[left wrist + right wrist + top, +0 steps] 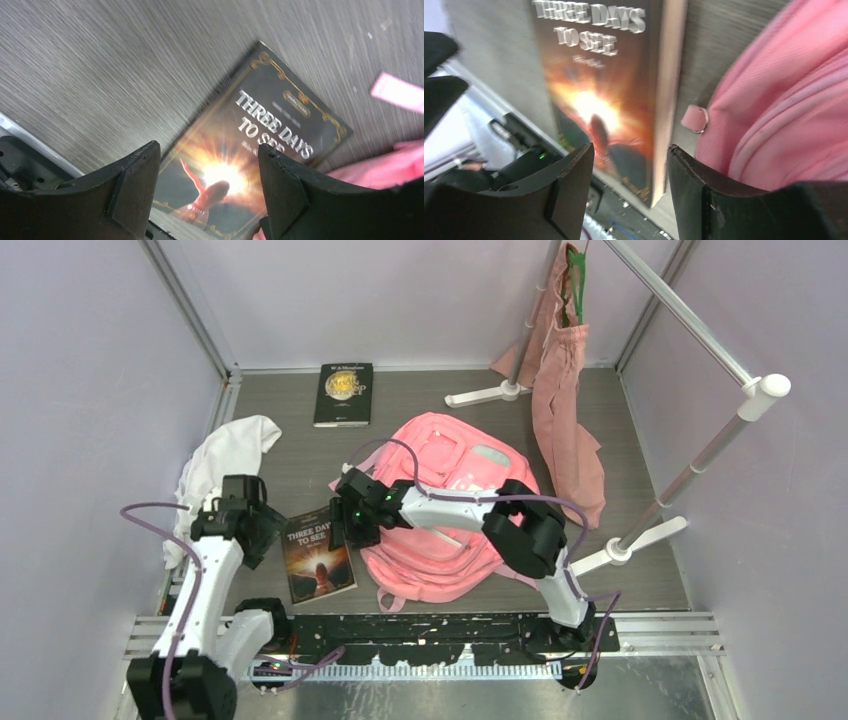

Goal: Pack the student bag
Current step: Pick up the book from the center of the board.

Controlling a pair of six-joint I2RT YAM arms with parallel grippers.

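While student bag (pixel 440 565) lies beside "Three Days to See" book (pixel 318 560), left gripper (pixel 207 155) hangs over cover, jaws apart; right gripper (pixel 629 150) over its edge, jaws apart.

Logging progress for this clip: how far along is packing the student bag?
Done: nothing looks packed; the student bag lies flat on the table. In hand: the left fingers and right fingers, both open and empty, are at the Three Days to See book beside the bag. Left: that book and the far dark book both lie outside the bag.
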